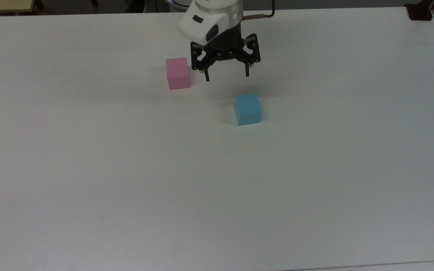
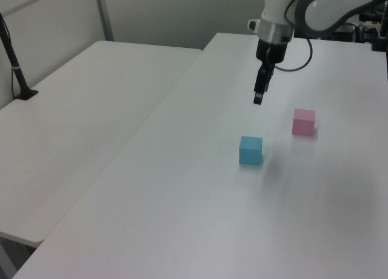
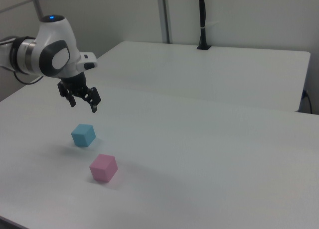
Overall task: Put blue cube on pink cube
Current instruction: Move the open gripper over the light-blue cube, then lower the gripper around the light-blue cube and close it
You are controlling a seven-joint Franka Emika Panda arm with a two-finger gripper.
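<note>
The blue cube [image 1: 247, 109] [image 2: 250, 150] [image 3: 83, 135] rests on the white table [image 1: 217, 180]. The pink cube [image 1: 178, 73] [image 2: 304, 122] [image 3: 103, 168] sits apart from it, up and to the top view's left. My gripper [image 1: 226, 77] [image 2: 258, 97] [image 3: 83, 105] hangs in the air above the table, open, with nothing between its fingers. In the top view it lies between the two cubes, just beyond the blue one. The fingertips [image 1: 207, 77] point down.
A second white table [image 2: 79, 121] adjoins this one on the left view's left. A black post [image 2: 15, 67] stands on it. A dark clamp [image 1: 419, 13] sits at the top view's far right corner.
</note>
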